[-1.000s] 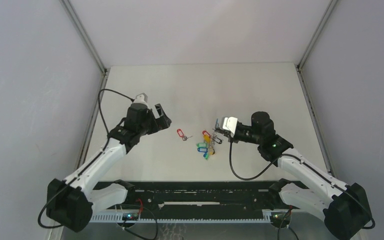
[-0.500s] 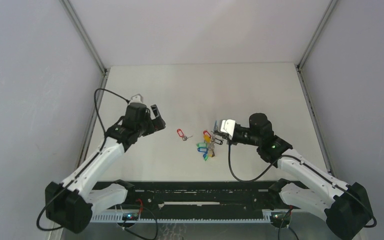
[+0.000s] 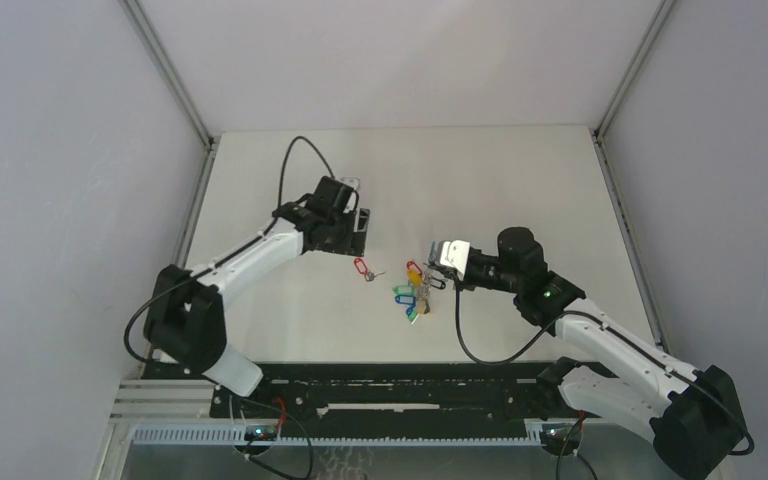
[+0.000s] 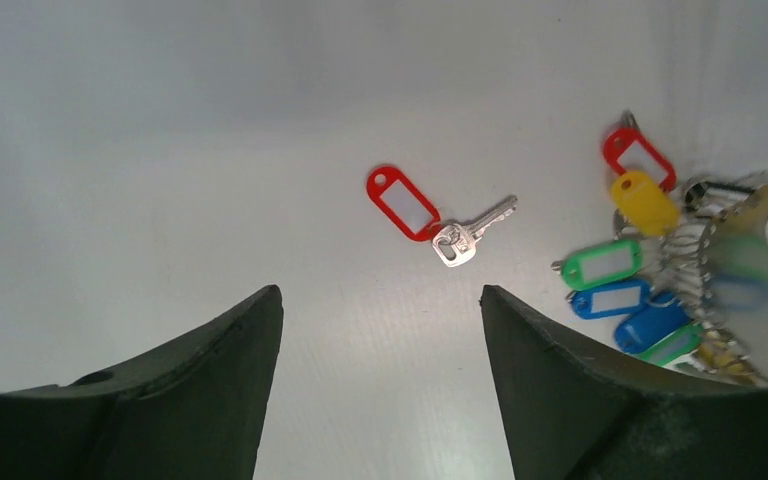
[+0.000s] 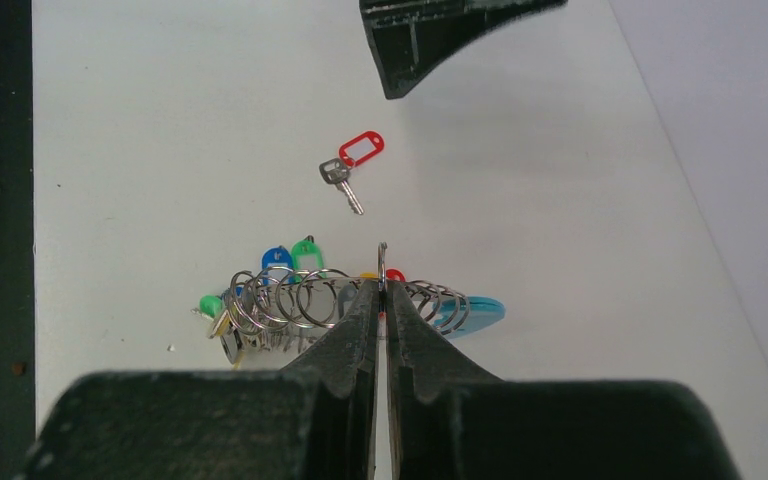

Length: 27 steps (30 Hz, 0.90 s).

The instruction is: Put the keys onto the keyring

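Observation:
The key (image 3: 364, 268) with a red oval tag lies flat on the white table; it also shows in the left wrist view as the key (image 4: 430, 215) and in the right wrist view as the key (image 5: 350, 163). My left gripper (image 3: 358, 228) hovers just behind it, open, with nothing between the fingers (image 4: 235, 340). The keyring (image 3: 418, 287) with its colourful tags sits to the right of the key. My right gripper (image 5: 382, 288) is shut on a thin metal loop of the keyring (image 5: 290, 295). A light-blue part (image 5: 475, 312) shows at its right.
Grey walls enclose the white table (image 3: 500, 190) on the left, back and right. A black rail (image 3: 390, 385) runs along the near edge between the arm bases. The left arm's cable (image 3: 290, 165) loops above its wrist.
The left arm has swung from the table's left side towards the centre and now hangs over the spot just behind the red-tagged key. The right gripper and the keyring have barely moved.

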Available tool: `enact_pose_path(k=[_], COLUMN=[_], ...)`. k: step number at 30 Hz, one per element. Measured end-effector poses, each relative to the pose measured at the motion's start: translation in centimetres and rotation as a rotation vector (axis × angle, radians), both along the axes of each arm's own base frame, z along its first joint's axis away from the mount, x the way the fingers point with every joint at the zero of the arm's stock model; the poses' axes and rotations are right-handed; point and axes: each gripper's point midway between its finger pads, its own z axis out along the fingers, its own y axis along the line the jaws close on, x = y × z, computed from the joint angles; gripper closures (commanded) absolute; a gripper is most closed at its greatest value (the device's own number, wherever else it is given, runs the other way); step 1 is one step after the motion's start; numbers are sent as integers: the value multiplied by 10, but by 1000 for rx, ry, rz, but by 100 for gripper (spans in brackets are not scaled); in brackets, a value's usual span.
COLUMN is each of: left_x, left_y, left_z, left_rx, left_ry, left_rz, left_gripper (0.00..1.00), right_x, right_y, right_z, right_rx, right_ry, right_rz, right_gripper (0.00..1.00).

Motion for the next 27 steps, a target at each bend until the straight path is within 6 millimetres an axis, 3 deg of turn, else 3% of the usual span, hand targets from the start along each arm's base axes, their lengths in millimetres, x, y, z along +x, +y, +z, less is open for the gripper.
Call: enact_pose_path(k=[2, 10, 12, 14, 18, 27], left_x=[6, 12, 13, 17, 22, 17], left_y=[-8, -24, -29, -35, -47, -59], left_z=[-3, -14, -20, -28, -48, -88], left_rx=[54, 178, 189, 199, 189, 130], left_ry=[5, 46, 64, 84, 135, 253], left_rz=[-113, -519, -592, -656, -716, -738], left_gripper=[28, 30, 39, 40, 48, 50], right_x=[0, 0, 0, 0, 0, 1], right_y=[0, -1, -1, -1, 0, 0], right_z=[0, 0, 0, 0, -1, -1], right_rx=[-3, -5, -5, -6, -6, -7], right_ry=[-1, -6, -6, -7, -6, -8], right_rz=[-1, 0, 0, 0, 1, 1], right_gripper=[100, 100, 100, 100, 100, 100])
